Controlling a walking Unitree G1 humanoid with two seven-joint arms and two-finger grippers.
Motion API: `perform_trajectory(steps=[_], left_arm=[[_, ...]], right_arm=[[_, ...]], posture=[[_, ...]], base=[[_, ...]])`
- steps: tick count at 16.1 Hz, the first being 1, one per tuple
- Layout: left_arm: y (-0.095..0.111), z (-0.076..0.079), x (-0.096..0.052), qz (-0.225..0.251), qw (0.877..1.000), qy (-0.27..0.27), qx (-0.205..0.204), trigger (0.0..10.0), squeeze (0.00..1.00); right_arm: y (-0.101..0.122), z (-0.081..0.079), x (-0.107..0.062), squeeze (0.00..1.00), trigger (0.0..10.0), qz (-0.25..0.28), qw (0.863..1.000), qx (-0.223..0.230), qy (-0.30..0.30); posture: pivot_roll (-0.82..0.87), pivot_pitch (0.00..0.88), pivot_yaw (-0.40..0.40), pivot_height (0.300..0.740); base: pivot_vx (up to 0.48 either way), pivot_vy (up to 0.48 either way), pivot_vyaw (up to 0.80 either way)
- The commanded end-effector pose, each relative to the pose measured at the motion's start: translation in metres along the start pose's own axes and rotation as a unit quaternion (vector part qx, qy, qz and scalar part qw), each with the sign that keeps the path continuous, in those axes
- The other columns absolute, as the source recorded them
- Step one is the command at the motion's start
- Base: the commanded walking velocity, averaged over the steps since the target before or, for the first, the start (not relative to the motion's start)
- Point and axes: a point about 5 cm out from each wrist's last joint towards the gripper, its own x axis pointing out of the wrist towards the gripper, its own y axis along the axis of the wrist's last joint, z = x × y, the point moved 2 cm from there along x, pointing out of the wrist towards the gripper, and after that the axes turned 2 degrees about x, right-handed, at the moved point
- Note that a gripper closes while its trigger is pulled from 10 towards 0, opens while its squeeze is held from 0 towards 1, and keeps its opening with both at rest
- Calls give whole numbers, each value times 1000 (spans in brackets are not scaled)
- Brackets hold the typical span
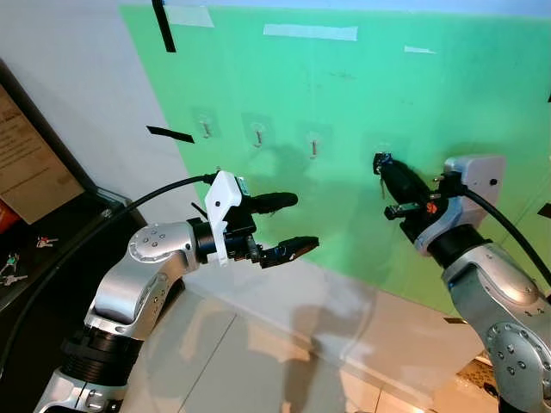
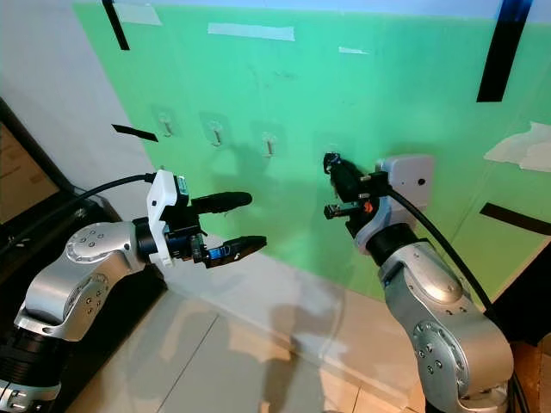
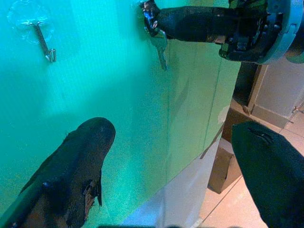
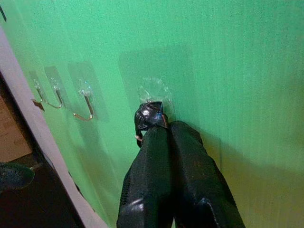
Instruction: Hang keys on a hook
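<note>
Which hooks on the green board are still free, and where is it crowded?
Three hooks to the left of the right gripper hang bare, with plain green board around them. The rightmost hook is crowded: the right gripper is shut on the key there. The open left gripper hovers below the bare hooks.

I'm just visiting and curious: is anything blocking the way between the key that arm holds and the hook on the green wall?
Nothing visible does. The right gripper holds the key right at the rightmost hook; the left gripper hovers open, off to the side.
</note>
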Motion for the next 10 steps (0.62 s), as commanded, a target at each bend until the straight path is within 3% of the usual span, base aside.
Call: perform_trajectory(steps=[1,6,10], left_arm=[[-1,-3,-5,-11,1000,8,5,10000,0],[-1,-2,-5,-12,1000,8,4,10000,0],[-1,-2,-5,-11,1000,7,4,10000,0]], right_arm=[[-2,-3,2,0,10000,-11,1000,8,8],[-19,-3,0,0,10000,-63,998,11,9],[-23,-3,-2,0,10000,-70,997,12,7]], posture=[[-174,0,146,740],[-172,0,147,740],[-173,0,146,740]], base=[[0,0,0],[0,0,0],[0,0,0]])
